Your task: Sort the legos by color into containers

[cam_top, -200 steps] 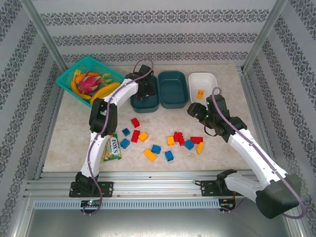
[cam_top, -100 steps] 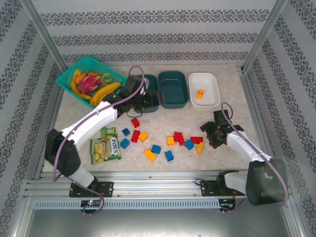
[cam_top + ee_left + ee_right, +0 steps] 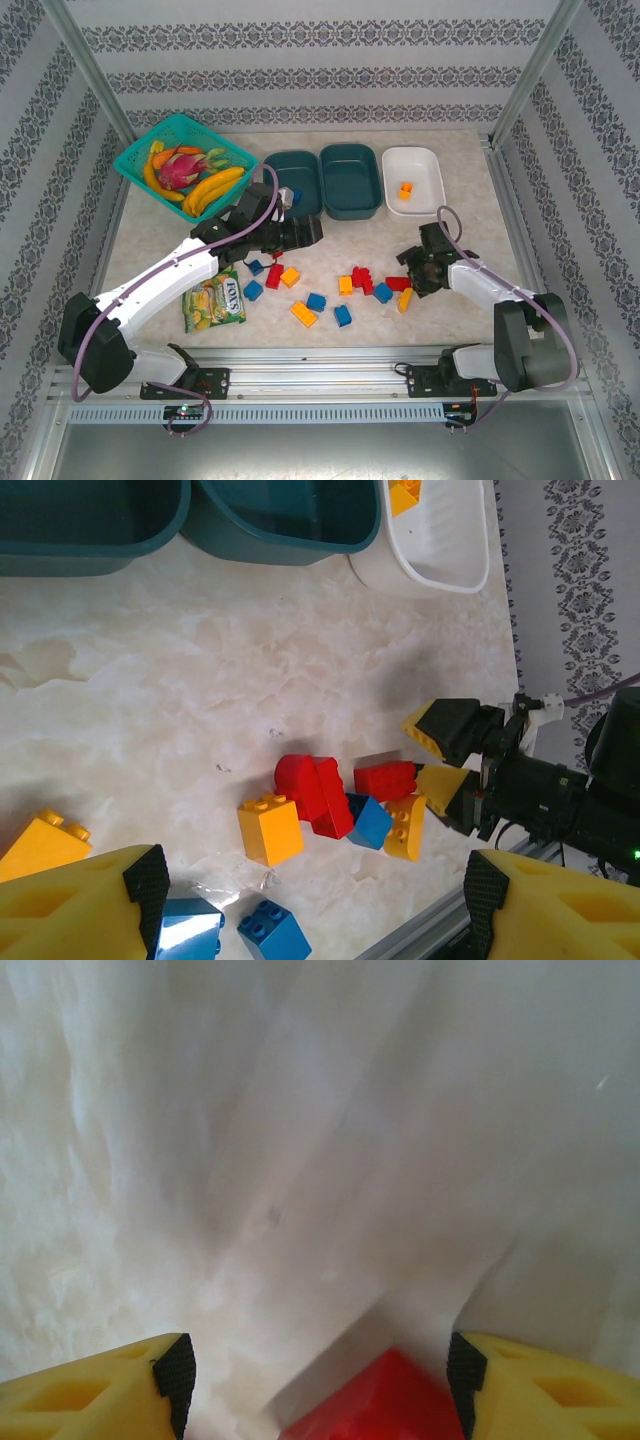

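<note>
Red brick [image 3: 385, 1400]: lies at 6 o'clock in your right wrist view, between the tips of the right gripper [image 3: 318, 1375]. Jaws stand apart, clamping nothing yet.

Bright, even light; soft shadows; right wrist view blurred close-up.

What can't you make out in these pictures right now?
- Top view: the left arm covers the near part of the left teal tub, hiding part of its inside.
- Left wrist view: the top edge cuts off the middle teal tub and the white tub, insides mostly unseen.
- Right wrist view: the bottom edge cuts off the red brick; the table is blurred.
</note>
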Tool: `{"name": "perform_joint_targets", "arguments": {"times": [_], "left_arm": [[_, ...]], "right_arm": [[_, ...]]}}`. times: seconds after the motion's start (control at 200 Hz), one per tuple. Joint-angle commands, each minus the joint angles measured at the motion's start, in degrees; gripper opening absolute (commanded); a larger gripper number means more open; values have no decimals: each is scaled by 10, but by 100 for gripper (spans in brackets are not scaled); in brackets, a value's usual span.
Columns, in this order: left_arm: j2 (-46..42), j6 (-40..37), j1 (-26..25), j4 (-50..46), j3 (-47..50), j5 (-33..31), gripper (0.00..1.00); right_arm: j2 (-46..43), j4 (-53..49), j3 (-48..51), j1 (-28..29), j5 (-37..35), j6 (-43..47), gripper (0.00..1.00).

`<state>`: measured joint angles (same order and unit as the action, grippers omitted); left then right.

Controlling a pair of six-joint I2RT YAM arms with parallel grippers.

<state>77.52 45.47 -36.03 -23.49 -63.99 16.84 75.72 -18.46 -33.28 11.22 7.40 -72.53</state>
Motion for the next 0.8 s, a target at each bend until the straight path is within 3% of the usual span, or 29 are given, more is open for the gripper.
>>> {"name": "perform_joint_targets", "arguments": {"times": [0.0,0.175,0.515,0.794], "left_arm": [[-4,6,-6,26,-7,-11,80],[4,3,-6,28,-16,-7,80],[2,5,-6,34,-10,-5,79],[-6,9,-6,35,-4,-9,79]], "right_arm": [[-10,-25,14,37,18,-74,70],[-16,-70,0,56,-5,-102,70],[11,-22,-6,61,15,-170,71],[82,-19,-77,50,16,-124,68]]}}
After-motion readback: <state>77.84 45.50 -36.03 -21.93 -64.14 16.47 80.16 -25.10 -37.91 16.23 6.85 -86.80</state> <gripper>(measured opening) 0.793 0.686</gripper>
